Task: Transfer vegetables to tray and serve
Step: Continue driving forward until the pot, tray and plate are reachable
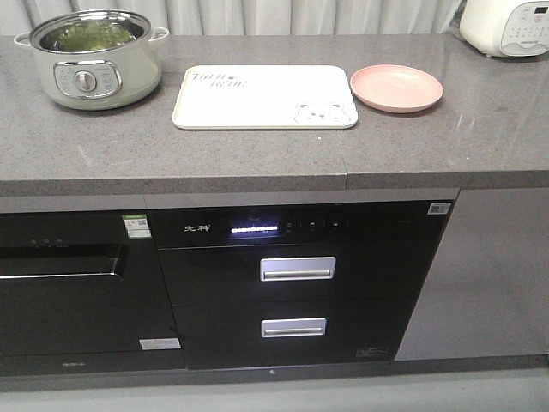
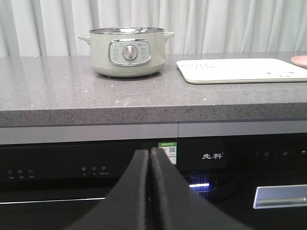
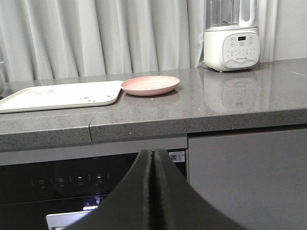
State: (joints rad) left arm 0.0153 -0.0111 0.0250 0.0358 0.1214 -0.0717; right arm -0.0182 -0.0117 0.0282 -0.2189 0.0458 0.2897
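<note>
The vegetables [image 1: 86,36] show as green leaves inside the pale green electric pot [image 1: 90,64] at the counter's back left. In the left wrist view the pot [image 2: 127,52] stands upright and its contents are hidden. The cream tray [image 1: 264,96] with the bear drawing lies bare in the middle of the counter, between the pot and the pink plate. My left gripper [image 2: 150,152] is shut on nothing, held out level in front of the counter, above counter height. My right gripper [image 3: 153,153] is likewise shut and holds nothing, above counter height. Neither gripper appears in the front view.
A round pink plate [image 1: 396,87] sits bare to the right of the tray. A white appliance [image 3: 231,38] stands at the counter's back right. Below the grey counter [image 1: 257,159] are black built-in units with silver drawer handles [image 1: 297,269]. Curtains hang behind.
</note>
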